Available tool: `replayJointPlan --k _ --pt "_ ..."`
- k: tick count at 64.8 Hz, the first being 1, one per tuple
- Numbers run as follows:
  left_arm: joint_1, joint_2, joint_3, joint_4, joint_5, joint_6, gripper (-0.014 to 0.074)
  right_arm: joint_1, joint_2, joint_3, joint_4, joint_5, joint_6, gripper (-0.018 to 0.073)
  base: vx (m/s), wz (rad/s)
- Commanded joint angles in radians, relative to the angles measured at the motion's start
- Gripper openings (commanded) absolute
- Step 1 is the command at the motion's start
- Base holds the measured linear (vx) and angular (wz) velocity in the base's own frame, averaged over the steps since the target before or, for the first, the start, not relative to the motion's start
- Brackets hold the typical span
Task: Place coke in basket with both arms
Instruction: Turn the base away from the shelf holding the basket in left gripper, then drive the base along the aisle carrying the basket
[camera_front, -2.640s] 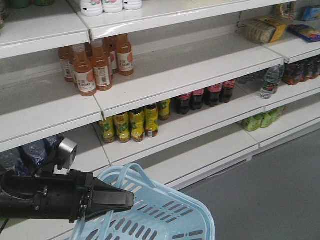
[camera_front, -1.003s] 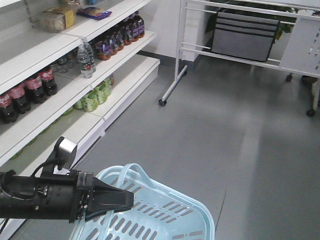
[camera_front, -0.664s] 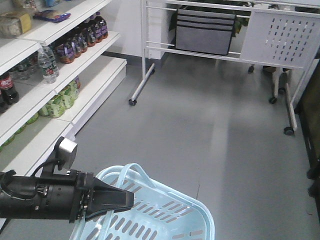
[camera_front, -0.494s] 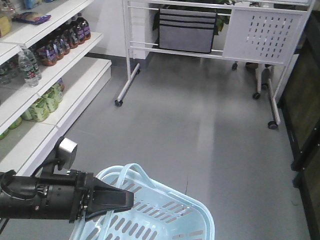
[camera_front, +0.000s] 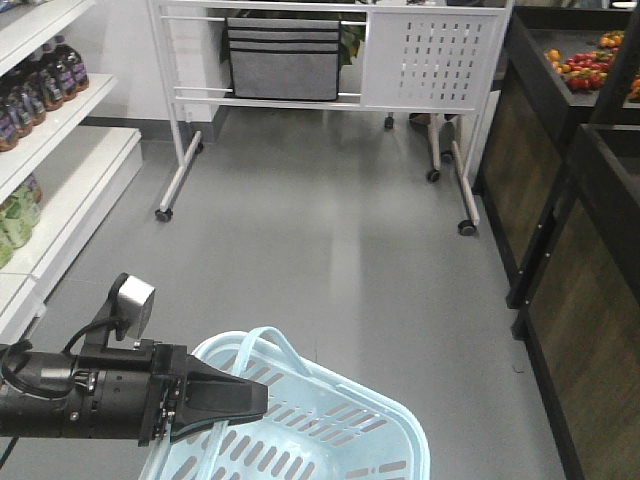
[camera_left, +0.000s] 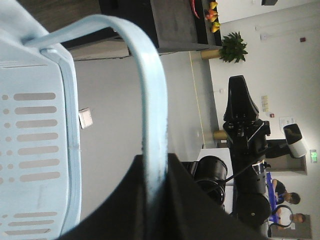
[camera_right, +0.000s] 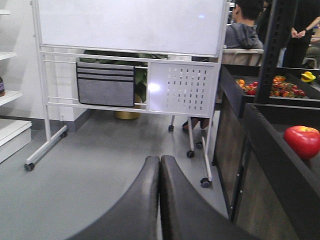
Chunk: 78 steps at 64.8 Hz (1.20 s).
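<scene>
A light blue plastic basket (camera_front: 330, 430) hangs at the bottom of the front view. My left gripper (camera_front: 255, 400) is shut on its handle (camera_front: 265, 345). In the left wrist view the handle (camera_left: 150, 100) runs straight between the closed black fingers (camera_left: 200, 200), with the basket wall (camera_left: 35, 125) to the left. My right gripper (camera_right: 160, 159) is shut and empty, held above the grey floor. It also shows in the left wrist view (camera_left: 236, 85). No coke bottle is in view.
A wheeled whiteboard stand (camera_front: 330, 60) with a grey bag (camera_front: 283, 58) stands ahead. White shelves (camera_front: 70, 165) with dark bottles (camera_front: 40, 75) are at the left. Dark wooden produce bins (camera_front: 560, 200) line the right; a red apple (camera_right: 302, 141) lies there. A person (camera_right: 245, 30) sits behind.
The whole view has swung right, away from the shelves. The coke bottles have left the frame; the whiteboard stand and produce bins came in. My left gripper still holds the basket handle.
</scene>
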Motion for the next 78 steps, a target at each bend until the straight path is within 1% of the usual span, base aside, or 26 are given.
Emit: replayJointPlan --k 1,37,78 --pt "-0.007 -0.035 -0.025 -0.115 0.082 0.005 -0.0006 -0.005 -0.013 0.008 -0.007 -0.077 -0.002 -0.001 -0.02 -0.23" --pt "-0.007 -0.035 -0.025 -0.115 0.082 0.005 -0.0006 -0.005 -0.013 0.008 -0.007 -0.077 -0.002 -0.001 0.02 -0.07" --pt "-0.007 -0.035 -0.025 -0.115 0.082 0.005 -0.0006 -0.005 -0.013 0.008 -0.007 -0.077 -0.002 -0.001 0.09 -0.09"
